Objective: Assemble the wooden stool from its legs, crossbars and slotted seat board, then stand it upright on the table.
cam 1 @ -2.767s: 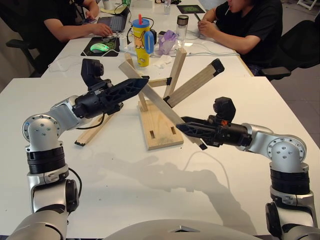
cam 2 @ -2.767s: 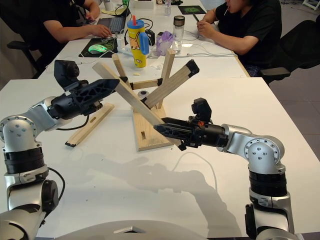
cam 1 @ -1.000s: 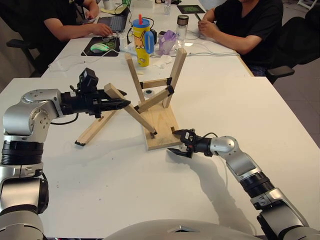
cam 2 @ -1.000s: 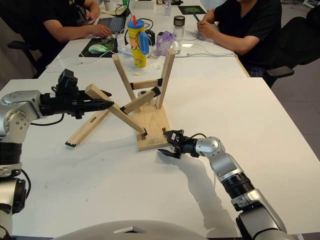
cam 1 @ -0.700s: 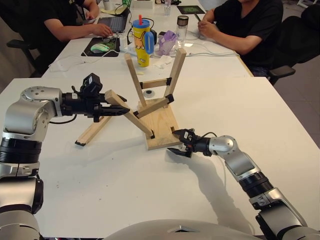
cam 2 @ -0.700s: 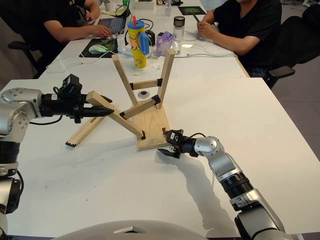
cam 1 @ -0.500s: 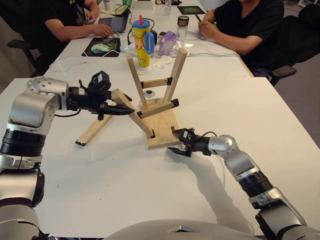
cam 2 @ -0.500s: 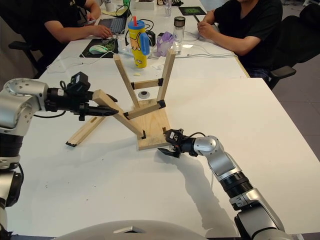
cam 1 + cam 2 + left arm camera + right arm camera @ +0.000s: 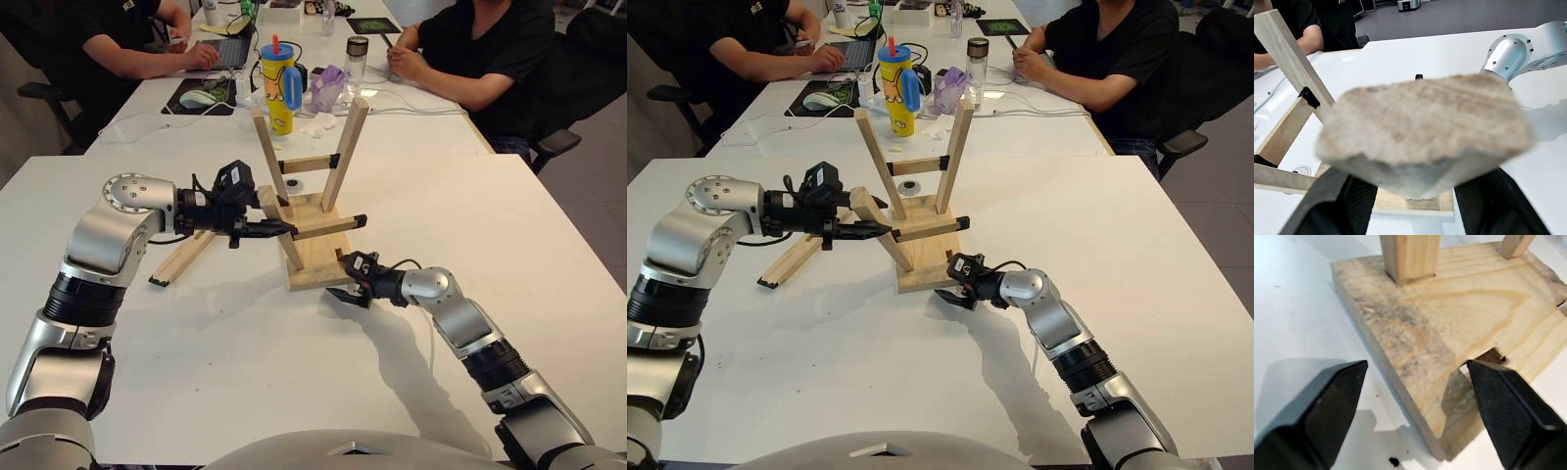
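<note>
Two legs (image 9: 345,147) stand slotted; left gripper (image 9: 263,223) clamps a third leg (image 9: 289,247), tilted into the board (image 9: 318,262); right gripper (image 9: 343,277), spread open, straddles its corner. Next, likely: release leg.

The seat board (image 9: 318,262) lies flat on the worktop (image 9: 245,372) at frame centre. Two upright legs (image 9: 347,149) stand on its far end, with a crossbar (image 9: 306,164) between them. In front, a slanted leg (image 9: 284,240) rises from the board's left side toward the left gripper (image 9: 284,228), which clamps its upper end; a second crossbar (image 9: 328,228) juts right from it (over the board). A loose leg (image 9: 186,257) lies left of the board. The right gripper (image 9: 339,278) straddles the board's lower right corner. A cup (image 9: 278,88) stands upper centre, on the table behind.
</note>
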{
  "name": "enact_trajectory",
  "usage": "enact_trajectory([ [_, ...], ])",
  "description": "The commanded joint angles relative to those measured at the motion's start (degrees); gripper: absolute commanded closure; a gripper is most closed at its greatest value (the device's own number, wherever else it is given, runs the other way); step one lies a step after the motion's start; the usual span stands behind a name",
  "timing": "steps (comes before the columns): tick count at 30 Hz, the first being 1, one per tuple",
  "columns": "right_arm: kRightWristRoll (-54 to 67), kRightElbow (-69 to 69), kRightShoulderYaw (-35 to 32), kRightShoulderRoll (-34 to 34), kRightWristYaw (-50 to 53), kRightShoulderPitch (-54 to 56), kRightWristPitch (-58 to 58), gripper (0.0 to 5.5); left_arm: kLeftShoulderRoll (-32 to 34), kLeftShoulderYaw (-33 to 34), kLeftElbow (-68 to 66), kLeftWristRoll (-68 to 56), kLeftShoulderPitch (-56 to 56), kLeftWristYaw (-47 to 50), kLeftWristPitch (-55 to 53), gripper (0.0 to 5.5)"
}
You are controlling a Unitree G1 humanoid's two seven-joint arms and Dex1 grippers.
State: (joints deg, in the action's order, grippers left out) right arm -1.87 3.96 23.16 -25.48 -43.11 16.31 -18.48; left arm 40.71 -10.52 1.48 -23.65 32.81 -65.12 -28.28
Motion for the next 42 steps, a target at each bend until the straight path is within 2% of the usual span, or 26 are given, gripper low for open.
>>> enact_trajectory([
  [1,-1.3,3.4,3.3,1.1,-0.7,-4.5,-4.0,1.74,-0.3,2.6,-4.8,0.2,-6.7,4.0,-5.1,2.85],
  [6,-0.9,4.0,2.8,1.0,-0.9,-4.5,-4.1,1.74,6.6,9.7,-0.3,-3.8,-10.7,1.5,-11.5,2.02],
  [10,1.4,2.7,2.3,2.3,-1.7,-4.8,-5.5,1.74,8.8,14.8,-8.1,1.1,-13.4,7.6,-6.9,1.46],
  [14,2.9,2.7,1.5,4.5,-0.5,-4.0,-6.9,1.74,6.2,14.2,-15.4,8.5,-13.4,17.3,-1.4,1.43],
  [17,4.0,1.7,1.4,6.2,-0.3,-3.9,-9.0,1.74,3.9,11.6,-20.4,12.3,-12.8,20.4,0.0,1.43],
  [24,3.2,1.6,1.4,7.4,2.0,-3.4,-9.9,1.74,3.0,9.8,-32.2,17.2,-9.8,21.7,2.5,1.43],
  [28,3.8,0.0,1.5,7.8,2.7,-3.6,-11.1,1.74,2.3,9.8,-34.0,16.5,-10.2,18.8,2.6,1.43],
  [32,5.9,-4.8,0.1,7.7,3.0,-4.4,-13.5,1.74,1.6,10.1,-32.6,15.6,-11.3,17.6,1.5,1.96],
  [37,6.3,-13.8,-1.8,3.8,2.9,-6.8,-16.4,1.74,1.0,9.5,-36.1,17.2,-11.5,18.1,3.1,2.78],
  [42,11.5,-21.0,-8.9,3.7,3.8,-8.9,-16.3,1.74,0.7,10.2,-35.7,16.8,-13.8,18.7,3.6,3.41],
])
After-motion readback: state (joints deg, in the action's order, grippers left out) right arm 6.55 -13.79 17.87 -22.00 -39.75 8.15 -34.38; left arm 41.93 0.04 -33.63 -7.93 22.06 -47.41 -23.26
